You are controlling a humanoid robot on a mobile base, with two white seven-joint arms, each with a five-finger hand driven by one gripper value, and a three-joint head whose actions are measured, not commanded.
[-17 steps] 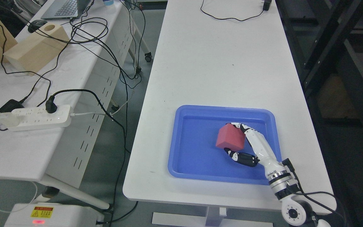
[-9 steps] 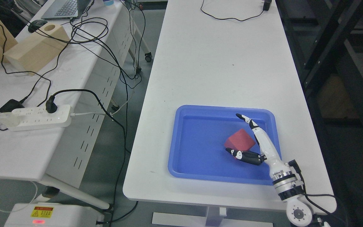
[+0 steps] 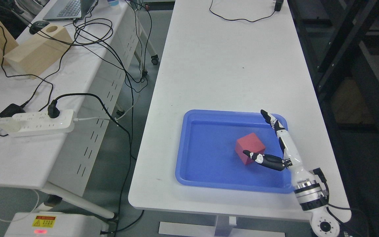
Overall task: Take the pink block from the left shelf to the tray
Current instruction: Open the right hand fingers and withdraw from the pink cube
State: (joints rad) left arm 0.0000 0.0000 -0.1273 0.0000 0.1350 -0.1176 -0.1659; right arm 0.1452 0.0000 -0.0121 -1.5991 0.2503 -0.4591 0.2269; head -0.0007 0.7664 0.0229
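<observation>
The right robot hand [image 3: 280, 144] is spread wide over the right side of the blue tray [image 3: 209, 115], and it holds nothing. Its arm comes in from the lower right, crossing the tray's near right corner. The long fingers [image 3: 276, 126] are stretched out nearly straight, pointing toward the tray's far right corner and reaching to about its rim. The thumb [image 3: 263, 159] juts out sideways toward the tray's middle, well apart from those fingers.

The pink block [image 3: 249, 144] (it reads more red than pink in this light) sits on the tray floor, right of the tray's centre, resting flat with one corner turned toward the tray's near edge. The thumb's tip overlaps the block's lower right face; whether it actually touches or only passes in front cannot be told. The straight fingers stand clear of the block, to its right.

The tray lies on the white table [image 3: 229, 59], near the table's front edge and midway between its left and right sides.
</observation>
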